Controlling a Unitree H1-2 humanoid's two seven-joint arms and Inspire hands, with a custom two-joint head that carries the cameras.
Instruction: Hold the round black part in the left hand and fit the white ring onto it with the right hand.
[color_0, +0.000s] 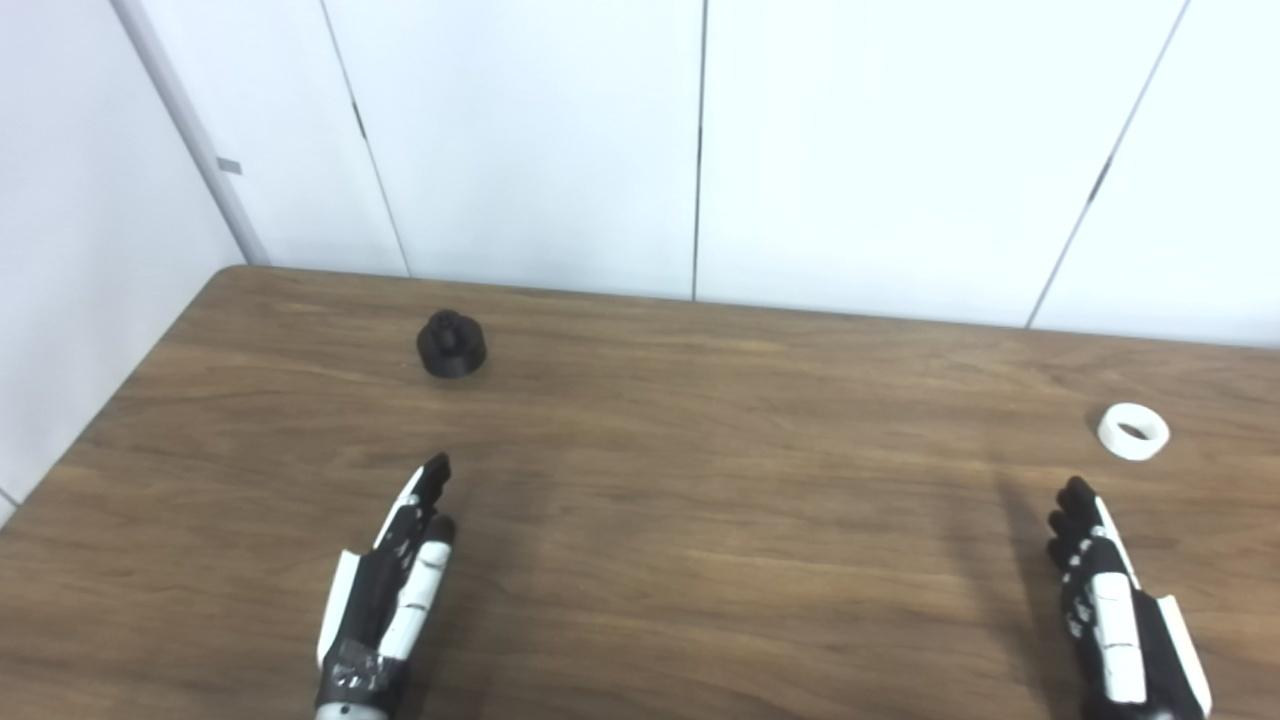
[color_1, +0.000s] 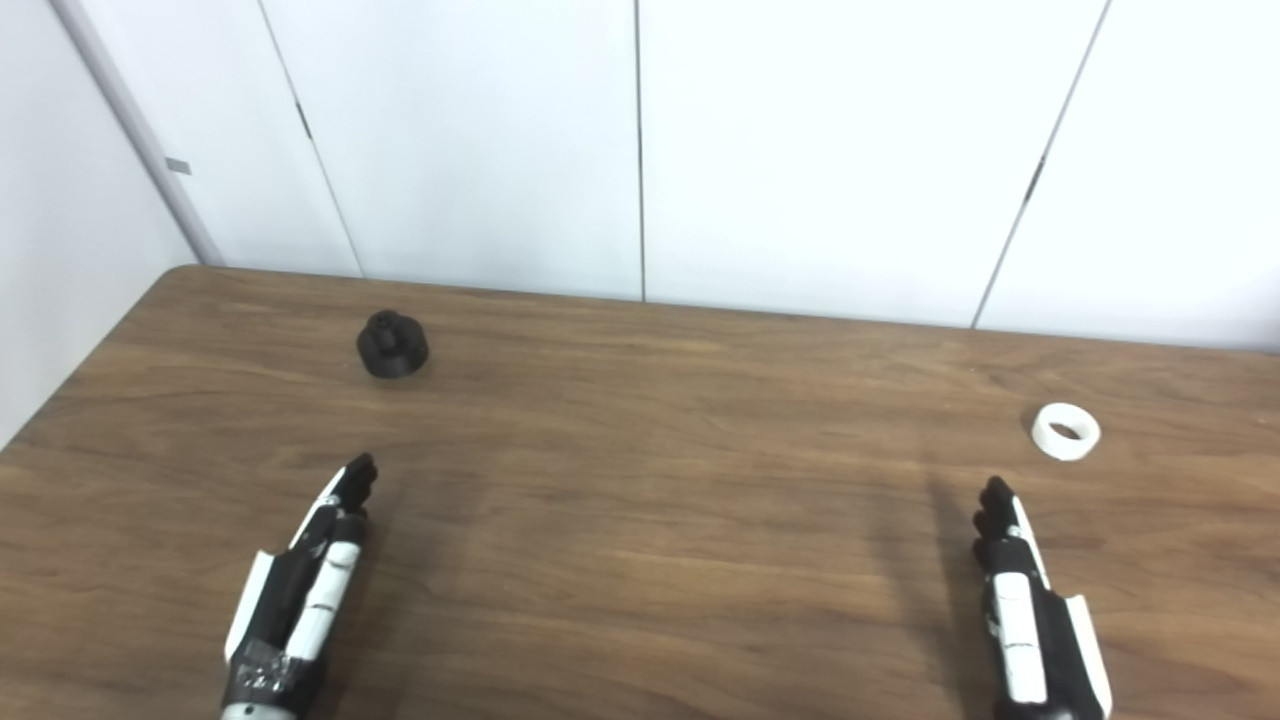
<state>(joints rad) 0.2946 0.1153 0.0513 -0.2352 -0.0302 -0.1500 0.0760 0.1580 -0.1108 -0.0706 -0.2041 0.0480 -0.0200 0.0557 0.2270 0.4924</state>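
You had nothing done yet: both your left hand (color_0: 395, 585) and right hand (color_0: 1115, 605) were empty with fingers extended, black part (color_0: 451, 344) and white ring (color_0: 1133, 431) untouched on the table (color_0: 700, 480).

Black part (color_0: 451, 344); white ring (color_0: 1133, 431); brown wood-grain table (color_0: 720, 480).

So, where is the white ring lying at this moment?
The white ring lies flat on the table at its far right side, just beyond the fingertips of the right hand and untouched by it, far from the round black part.
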